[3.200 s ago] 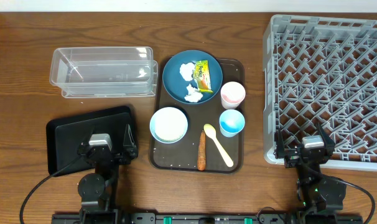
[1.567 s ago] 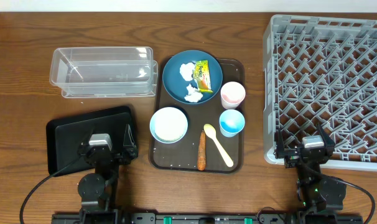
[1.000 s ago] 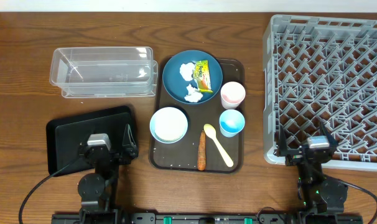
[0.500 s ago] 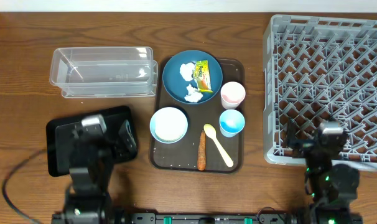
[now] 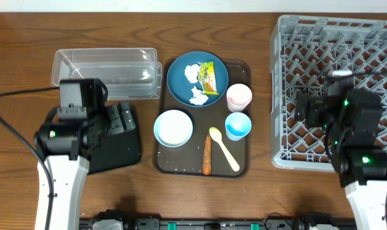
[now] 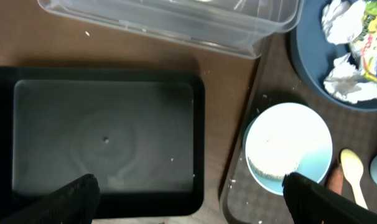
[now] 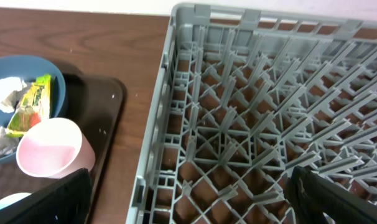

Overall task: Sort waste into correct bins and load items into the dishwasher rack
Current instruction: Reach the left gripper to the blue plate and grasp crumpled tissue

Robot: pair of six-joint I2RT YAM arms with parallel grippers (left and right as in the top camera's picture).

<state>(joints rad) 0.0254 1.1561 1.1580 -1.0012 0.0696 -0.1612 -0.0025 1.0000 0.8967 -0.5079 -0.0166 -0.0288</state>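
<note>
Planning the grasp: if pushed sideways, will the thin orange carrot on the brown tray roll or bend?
It probably rolls: the carrot looks round and slender, lying flat. Likely stiff, since it lies straight.

A brown wooden worktop [image 5: 21, 38] is filling nearly the whole overhead view, its darker grain running from left to right. A pale wall [image 5: 181, 5] is showing as a thin strip along the far edge, meeting the wood in a straight line. In the right wrist view that wall is looking faintly pinkish. Soft, even light is falling from above, casting only weak, short shadows on the wood and giving the surface a slight sheen.
</note>
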